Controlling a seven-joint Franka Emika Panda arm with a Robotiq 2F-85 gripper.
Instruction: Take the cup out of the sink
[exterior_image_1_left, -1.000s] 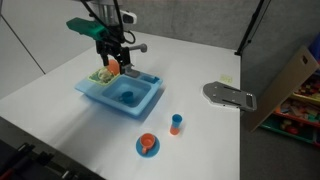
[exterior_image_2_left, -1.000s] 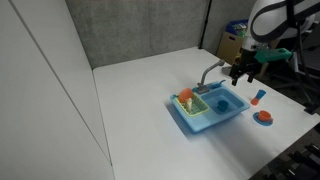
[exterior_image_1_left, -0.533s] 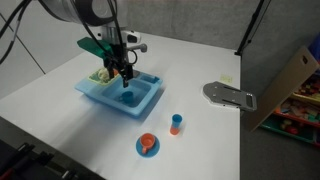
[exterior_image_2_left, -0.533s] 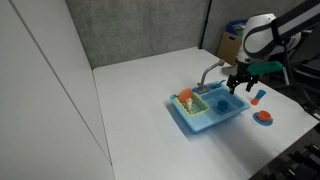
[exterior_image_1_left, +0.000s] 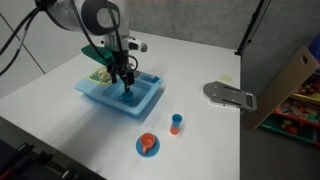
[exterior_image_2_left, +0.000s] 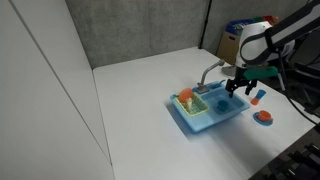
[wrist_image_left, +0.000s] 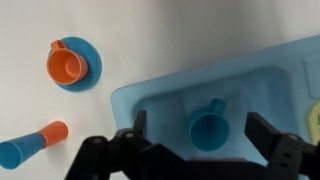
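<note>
Cup (wrist_image_left: 208, 130) sits upright in the sink (wrist_image_left: 150, 97), handle toward one o'clock. Gripper (wrist_image_left: 202, 132) hangs above, jaws spread wide at three and nine, seemingly to straddle it.

cup (wrist_image_left: 208, 131) in sink (wrist_image_left: 158, 88), claw (wrist_image_left: 199, 130) spread above

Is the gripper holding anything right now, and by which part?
Nothing is held; the gripper is open over the cup in the sink.
</note>
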